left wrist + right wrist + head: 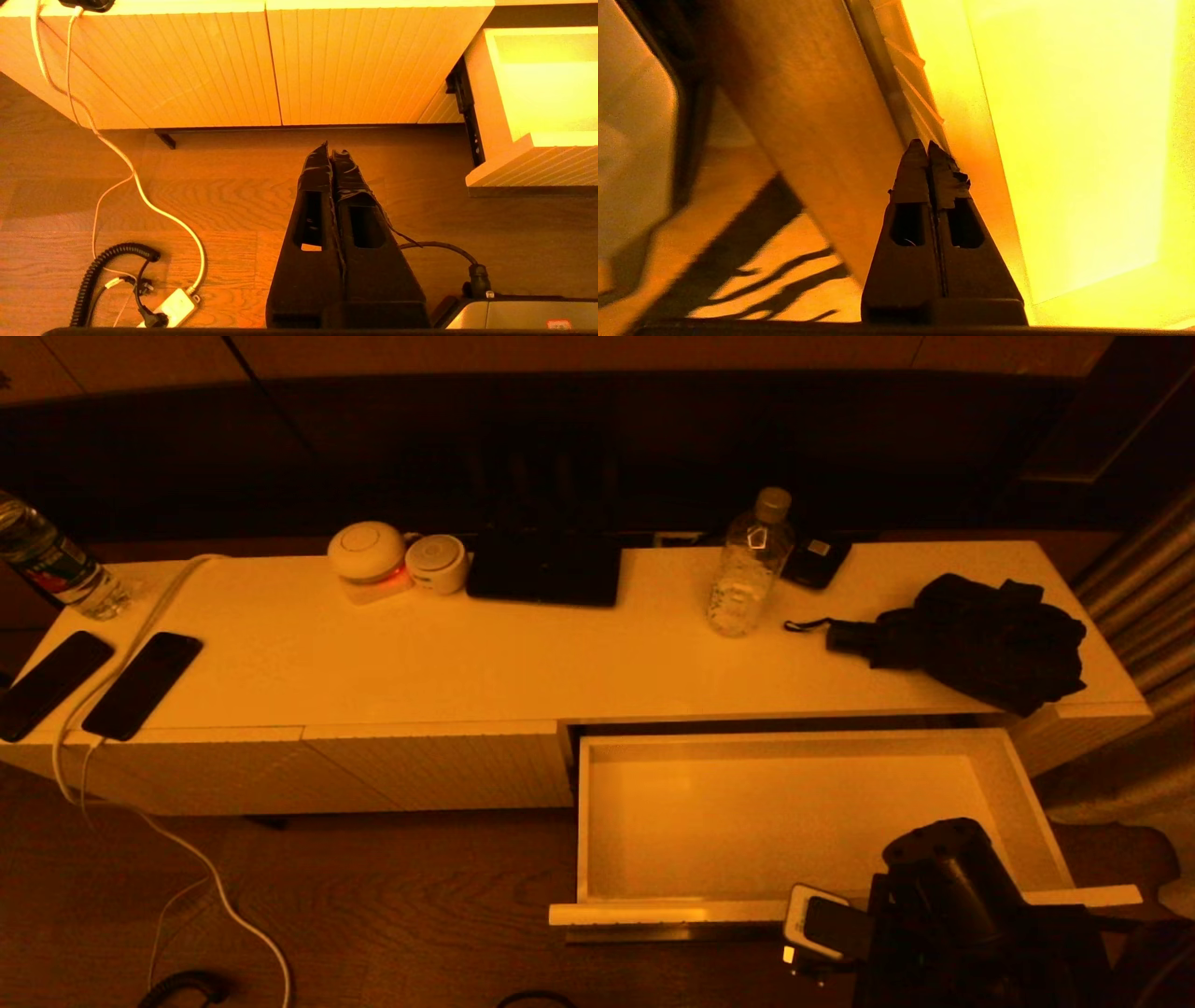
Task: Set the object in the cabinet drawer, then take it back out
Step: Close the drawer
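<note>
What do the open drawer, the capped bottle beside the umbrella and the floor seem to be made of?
Cabinet drawer: probably painted or laminated board, smooth pale inside with a soft sheen, finely ribbed front.
Bottle: clear plastic, likely; the surface shows through it and the cap is opaque.
Floor: wood or wood-look laminate, with visible grain and plank seams.
Both grippers, left and right, are shut and empty.

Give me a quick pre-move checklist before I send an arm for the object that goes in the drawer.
1. Cabinet drawer pulled open: ok.
2. Drawer inside free of things: ok, nothing lies in it.
3. Right gripper open for a grasp: not ok, fingers shut, empty, at the drawer's front edge.
4. Left gripper out of the way: ok, shut, held back well above the floor in front of the cabinet.
5. Object identified: cannot tell; water bottle and folded umbrella both sit on the cabinet top behind the drawer.
</note>
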{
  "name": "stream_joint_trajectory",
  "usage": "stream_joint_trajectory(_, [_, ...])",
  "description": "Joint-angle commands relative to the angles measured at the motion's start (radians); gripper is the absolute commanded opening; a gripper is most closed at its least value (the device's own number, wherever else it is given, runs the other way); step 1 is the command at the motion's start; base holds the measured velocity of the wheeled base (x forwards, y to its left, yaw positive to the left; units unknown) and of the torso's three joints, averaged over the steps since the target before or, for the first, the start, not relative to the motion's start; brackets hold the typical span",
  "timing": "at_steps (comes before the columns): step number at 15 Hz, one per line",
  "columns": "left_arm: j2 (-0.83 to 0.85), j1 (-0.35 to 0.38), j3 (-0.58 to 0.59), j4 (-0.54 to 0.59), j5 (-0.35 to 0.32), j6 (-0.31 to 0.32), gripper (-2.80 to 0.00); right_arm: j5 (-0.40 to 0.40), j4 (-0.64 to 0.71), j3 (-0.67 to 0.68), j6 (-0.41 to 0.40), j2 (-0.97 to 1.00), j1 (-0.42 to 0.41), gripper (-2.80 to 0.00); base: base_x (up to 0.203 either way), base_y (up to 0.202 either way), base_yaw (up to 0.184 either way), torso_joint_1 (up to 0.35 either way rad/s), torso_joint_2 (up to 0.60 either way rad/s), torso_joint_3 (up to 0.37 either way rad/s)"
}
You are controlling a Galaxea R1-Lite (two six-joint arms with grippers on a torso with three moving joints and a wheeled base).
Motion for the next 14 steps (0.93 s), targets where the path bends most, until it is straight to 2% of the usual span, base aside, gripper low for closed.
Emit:
stream_joint_trajectory(1, [0.000, 0.000, 0.000, 0.000, 0.000, 0.000, -2.80, -0.002, -0.054, 0.020, -0.035, 0.005, -0.002, -2.80, 0.000, 0.000, 0.000, 0.000, 0.00, 0.000])
stream_joint_trajectory(4, [0.000, 0.000, 0.000, 0.000, 0.000, 0.000, -2.80, -0.002, -0.154, 0.023, -0.090, 0.024, -0.016, -2.80, 0.000, 0.000, 0.000, 0.000, 0.00, 0.000])
stream_joint_trajectory(10, [0.000, 0.000, 0.000, 0.000, 0.000, 0.000, -2.80, 0.004, -0.367, 0.002, -0.132, 0.121, -0.065, -2.80, 0.000, 0.000, 0.000, 0.000, 0.00, 0.000])
stream_joint_trajectory(12, [0.000, 0.000, 0.000, 0.000, 0.000, 0.000, -2.80, 0.006, -0.395, -0.012, -0.184, 0.143, -0.086, -2.80, 0.000, 0.000, 0.000, 0.000, 0.00, 0.000])
stream_joint_trajectory(14, [0.000, 0.000, 0.000, 0.000, 0.000, 0.000, -2.80, 0.007, -0.483, -0.020, -0.224, 0.186, -0.099, -2.80, 0.000, 0.000, 0.000, 0.000, 0.00, 0.000])
